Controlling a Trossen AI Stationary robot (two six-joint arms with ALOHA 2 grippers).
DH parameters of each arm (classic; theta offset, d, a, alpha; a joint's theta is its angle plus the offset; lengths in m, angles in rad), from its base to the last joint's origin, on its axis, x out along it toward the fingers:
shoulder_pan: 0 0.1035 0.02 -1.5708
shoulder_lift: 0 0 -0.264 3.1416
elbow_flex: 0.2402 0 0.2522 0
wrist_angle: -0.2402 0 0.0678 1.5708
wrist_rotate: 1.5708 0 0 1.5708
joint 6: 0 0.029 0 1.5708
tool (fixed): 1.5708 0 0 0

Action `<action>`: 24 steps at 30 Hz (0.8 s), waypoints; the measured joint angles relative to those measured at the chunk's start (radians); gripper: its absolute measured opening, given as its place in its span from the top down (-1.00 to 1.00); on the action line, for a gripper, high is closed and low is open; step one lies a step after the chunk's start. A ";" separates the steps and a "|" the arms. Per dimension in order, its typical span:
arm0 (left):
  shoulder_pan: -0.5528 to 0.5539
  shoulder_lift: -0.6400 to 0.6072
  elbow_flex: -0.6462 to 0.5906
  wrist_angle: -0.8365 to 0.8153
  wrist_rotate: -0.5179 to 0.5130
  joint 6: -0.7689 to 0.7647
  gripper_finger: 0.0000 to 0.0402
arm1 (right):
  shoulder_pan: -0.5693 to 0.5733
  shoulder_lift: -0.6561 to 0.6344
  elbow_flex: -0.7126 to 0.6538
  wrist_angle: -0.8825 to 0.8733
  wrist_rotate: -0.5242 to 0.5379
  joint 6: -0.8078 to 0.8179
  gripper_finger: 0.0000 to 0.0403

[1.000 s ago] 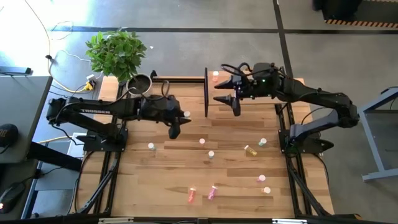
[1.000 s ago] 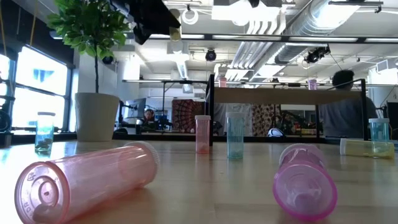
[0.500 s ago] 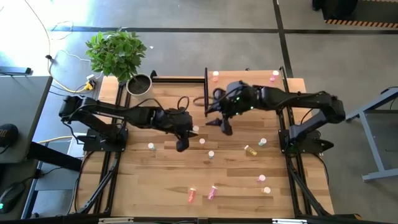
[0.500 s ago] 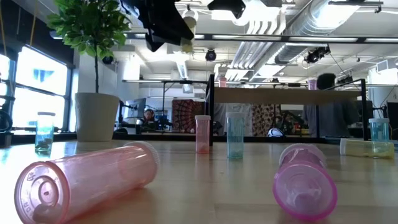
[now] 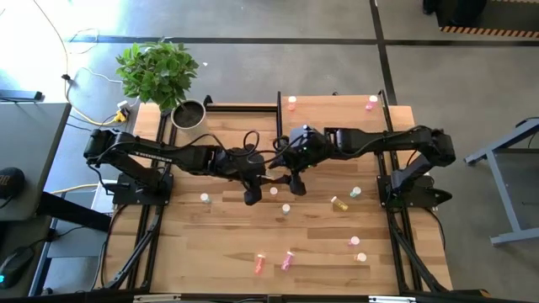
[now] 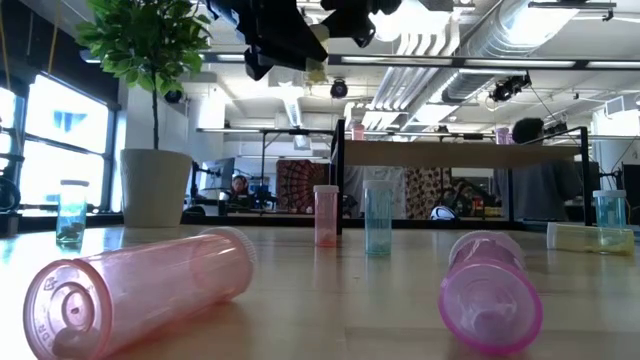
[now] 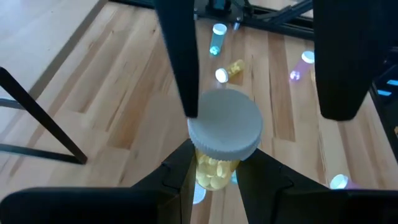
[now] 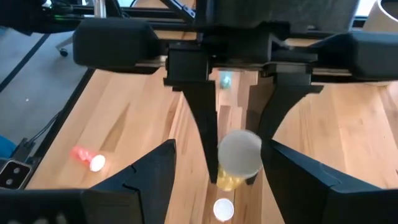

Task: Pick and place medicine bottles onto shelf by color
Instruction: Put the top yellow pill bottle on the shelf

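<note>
- Now a small yellow pill bottle with a white screw cap (image 7: 224, 134) hangs upright in the air over the middle of the light-wood table (image 5: 219, 244), its long axis vertical, cap up.
- Left pincer (image 7: 214, 171) grips it low on the yellow body, fingers narrowed around it.
- Right pincer (image 8: 214, 180) faces it from the opposite side with its fingers part open, the bottle's capped end already between them.
- Judging by this, a hand-over is in hand; the right pincer must close in level on the capped end.
- Behind the right arm lies the wooden shelf board with black metal posts (image 5: 337, 105), two bottles already on it.
- Other small bottles (image 5: 286, 209) lie scattered on the table.
</note>
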 joint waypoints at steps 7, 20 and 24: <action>-0.008 0.001 0.000 0.027 -0.013 0.007 0.56 | 0.000 0.007 0.001 0.008 0.021 -0.007 -0.13; -0.014 0.001 0.000 0.075 -0.044 0.025 0.56 | -0.001 0.007 0.001 0.002 0.036 -0.016 0.08; -0.014 0.001 0.000 0.075 -0.054 0.024 0.56 | -0.001 0.007 0.001 0.001 0.028 -0.016 0.28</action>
